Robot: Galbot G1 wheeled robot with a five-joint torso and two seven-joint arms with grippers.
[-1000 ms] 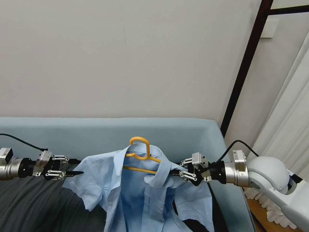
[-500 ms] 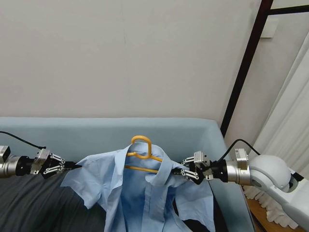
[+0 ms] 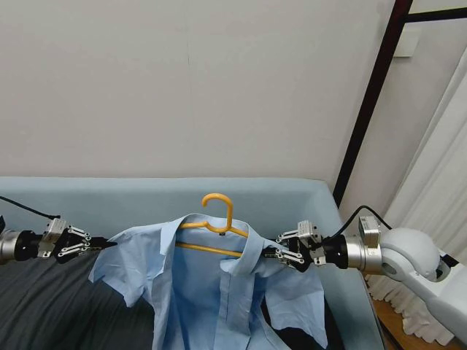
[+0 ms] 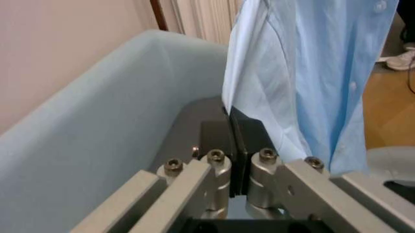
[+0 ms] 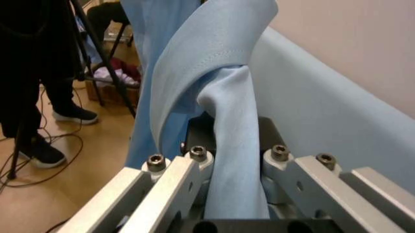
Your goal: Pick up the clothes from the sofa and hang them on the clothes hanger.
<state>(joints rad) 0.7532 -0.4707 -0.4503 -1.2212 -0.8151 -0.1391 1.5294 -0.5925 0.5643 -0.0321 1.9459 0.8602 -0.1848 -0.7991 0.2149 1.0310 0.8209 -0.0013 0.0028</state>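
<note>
The blue shirt (image 3: 208,292), on its orange hanger (image 3: 217,197), hangs above the sofa (image 3: 109,200) between both grippers. The left gripper (image 3: 103,246) pinches its sleeve edge tight; the right gripper (image 3: 271,253) squeezes its other shoulder.

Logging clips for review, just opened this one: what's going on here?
The robot holds a light blue shirt spread between both grippers above the sofa. The left gripper pinches one shoulder edge, the right gripper the other, both shut on the fabric. An orange hanger sits inside the collar, hook up and not hung on anything yet.
</note>
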